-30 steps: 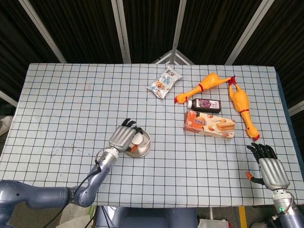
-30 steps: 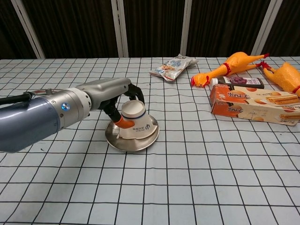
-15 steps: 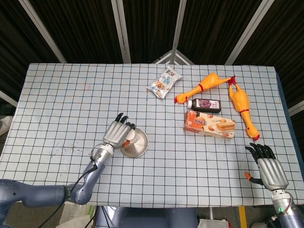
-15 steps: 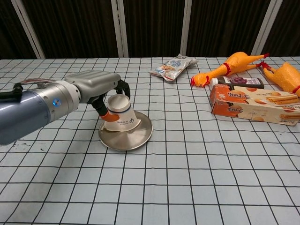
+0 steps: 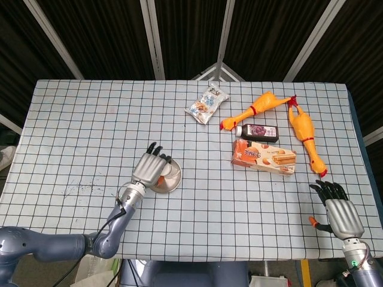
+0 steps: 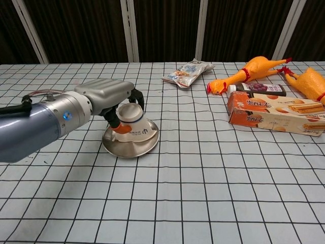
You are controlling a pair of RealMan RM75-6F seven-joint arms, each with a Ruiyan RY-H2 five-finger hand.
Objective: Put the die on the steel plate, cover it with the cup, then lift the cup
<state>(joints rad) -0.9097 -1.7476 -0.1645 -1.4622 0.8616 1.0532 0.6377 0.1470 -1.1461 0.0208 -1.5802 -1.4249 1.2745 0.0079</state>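
Observation:
My left hand (image 6: 107,97) grips an upside-down white cup (image 6: 133,125) from the left, fingers wrapped round its upper part. The cup stands on the round steel plate (image 6: 131,148), which lies left of the table's middle. In the head view the left hand (image 5: 149,169) covers the cup, and much of the plate's (image 5: 172,178) right and near part shows. No die is visible in either view. My right hand (image 5: 339,213) hovers at the table's near right corner, fingers apart and holding nothing.
A snack bag (image 5: 207,104) lies at the far middle. Two rubber chickens (image 5: 257,109) (image 5: 305,136), a dark bottle (image 5: 258,132) and a biscuit box (image 5: 264,156) crowd the right side. The checked cloth runs to the table edges.
My left hand has dragged the cup and the steel plate under it a little to the left. The right hand has barely moved.

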